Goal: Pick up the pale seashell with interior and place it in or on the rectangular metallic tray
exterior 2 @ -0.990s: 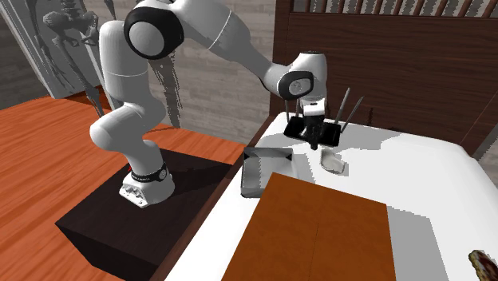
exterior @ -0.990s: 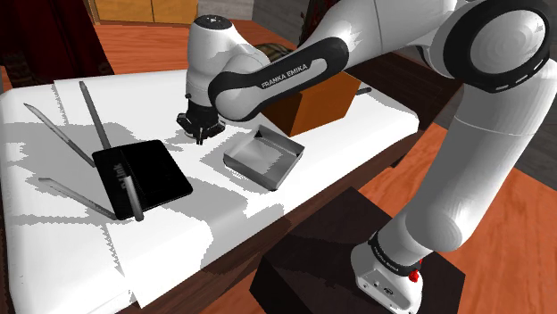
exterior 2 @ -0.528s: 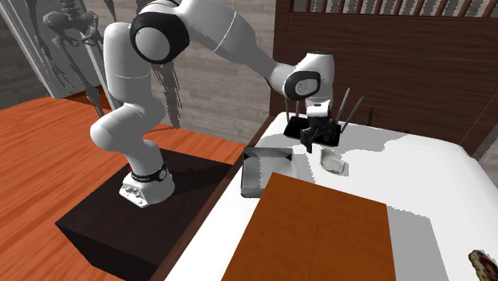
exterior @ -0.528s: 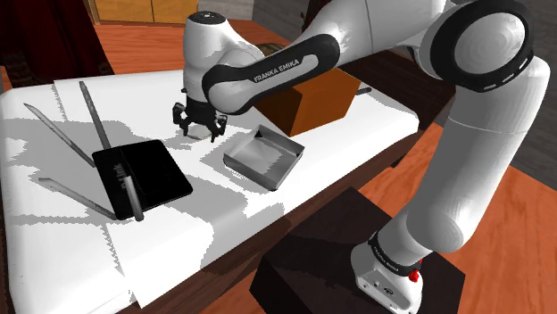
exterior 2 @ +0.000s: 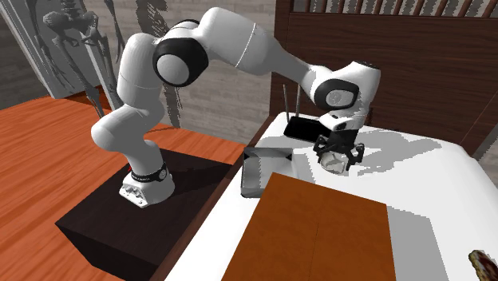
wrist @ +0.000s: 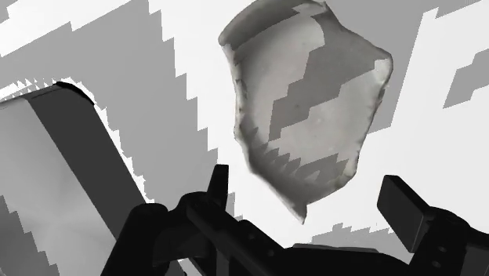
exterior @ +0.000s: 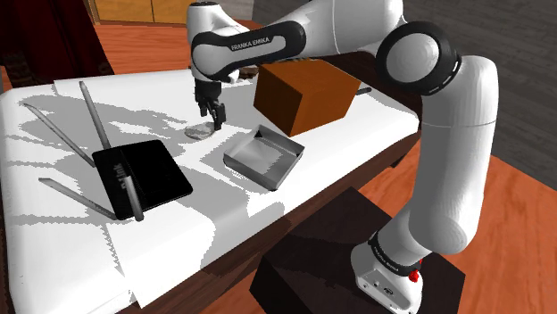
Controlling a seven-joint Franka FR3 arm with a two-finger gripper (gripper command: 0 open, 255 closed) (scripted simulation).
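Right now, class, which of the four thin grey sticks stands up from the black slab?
All four; they are router antennas, standing up from the black slab.

Light was bright and flat throughout. Across the white surface (exterior: 54, 241) lay mid-grey shadows with hard, stair-stepped edges, widest toward the shoulder view's left. In the wrist view the same blocky grey patches mottled the seashell (wrist: 306, 110). The arm (exterior: 446, 143) showed soft shading and little glare. The floor (exterior 2: 48, 152) glowed warm orange.
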